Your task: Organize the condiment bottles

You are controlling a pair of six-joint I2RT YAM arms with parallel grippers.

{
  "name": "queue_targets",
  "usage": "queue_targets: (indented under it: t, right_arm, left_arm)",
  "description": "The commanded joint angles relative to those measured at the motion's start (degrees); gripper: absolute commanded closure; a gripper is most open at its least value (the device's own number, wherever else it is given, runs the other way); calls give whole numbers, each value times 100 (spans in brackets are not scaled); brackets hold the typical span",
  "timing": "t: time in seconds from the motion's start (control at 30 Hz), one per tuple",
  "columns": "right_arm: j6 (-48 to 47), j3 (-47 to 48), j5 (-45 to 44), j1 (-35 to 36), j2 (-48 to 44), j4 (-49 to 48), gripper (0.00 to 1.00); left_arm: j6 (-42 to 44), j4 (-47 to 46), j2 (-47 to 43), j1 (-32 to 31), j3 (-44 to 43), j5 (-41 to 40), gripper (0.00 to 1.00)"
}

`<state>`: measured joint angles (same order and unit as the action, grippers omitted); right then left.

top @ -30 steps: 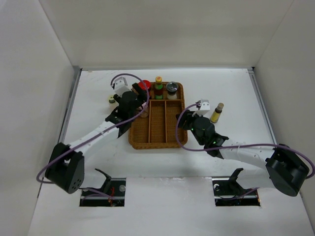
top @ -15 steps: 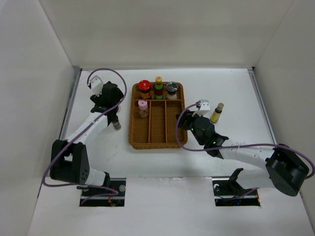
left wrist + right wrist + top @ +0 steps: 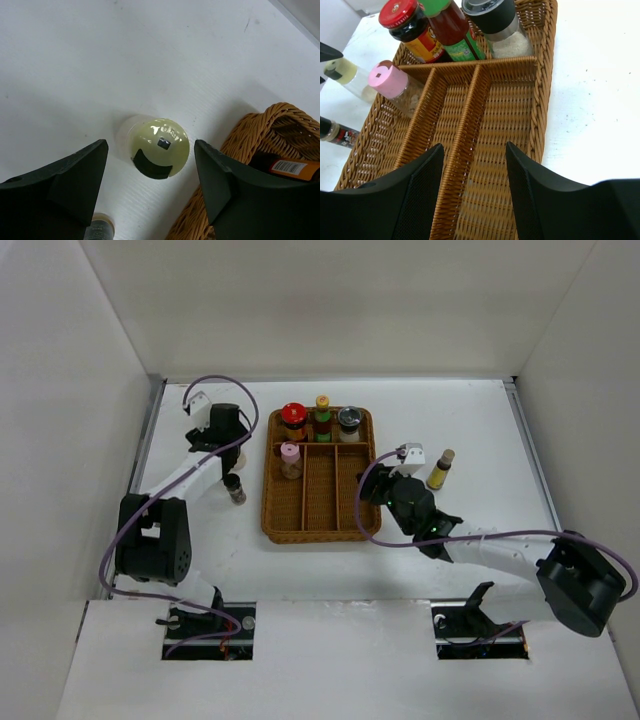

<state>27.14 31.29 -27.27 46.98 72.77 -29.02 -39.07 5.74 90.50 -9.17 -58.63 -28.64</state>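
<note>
My left gripper (image 3: 150,148) is open above the table left of the tray, and a pale-green-capped bottle (image 3: 160,154) stands upright between its fingers, untouched. A dark-capped bottle (image 3: 236,489) stands just nearer. The wicker tray (image 3: 318,525) holds a red-capped jar (image 3: 293,416), an orange-yellow-capped sauce bottle (image 3: 322,410) and a silver-grey grinder (image 3: 349,421) along its back row. A pink-capped jar (image 3: 290,456) is in its left slot. My right gripper (image 3: 474,147) hangs open and empty over the tray's right slots. A yellowish bottle (image 3: 440,470) stands on the table to its right.
The tray's woven rim (image 3: 272,122) lies close to the right of my left fingers. A raised ledge (image 3: 148,440) and the white enclosure walls border the table's left, back and right sides. The tray's middle and right slots (image 3: 495,115) hold nothing.
My left arm has swung from over the tray's left slot, where the pink-capped jar now stands alone, out left to above the pale-green-capped bottle. The right arm has not moved.
</note>
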Motion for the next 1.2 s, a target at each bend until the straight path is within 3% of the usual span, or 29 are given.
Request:
queue_targets:
  t: [0.0, 0.23, 0.33, 0.43, 0.53, 0.7, 0.83, 1.0, 1.17]
  right_arm:
    - [-59, 237, -77, 79, 26, -341, 43]
    - [-42, 246, -42, 79, 88, -324, 43]
    - [-68, 238, -77, 79, 62, -341, 43]
    - [-50, 237, -51, 79, 88, -324, 43]
    - [-59, 237, -68, 79, 97, -342, 43]
    - [-59, 273, -60, 79, 149, -341, 43]
    - [-68, 273, -59, 79, 124, -307, 43]
    - [-15, 132, -86, 43, -113, -342, 43]
    - [46, 27, -147, -18, -255, -447, 43]
  left_arm:
    - [259, -213, 99, -1, -307, 87, 31]
    - [233, -240, 416, 25, -386, 96, 39]
    - [181, -292, 416, 16, -395, 87, 49]
    - [241, -310, 206, -71, -386, 17, 57]
    - [373, -310, -224, -291, -342, -316, 58]
    - [873, -564, -1287, -809, -149, -1028, 58]
    - [1200, -574, -1912, -1397, -87, -1100, 58]
    - [1271, -266, -2290, -2381, -35, -968, 58]
    - [989, -564, -2169, -3208, 62, -766, 58]
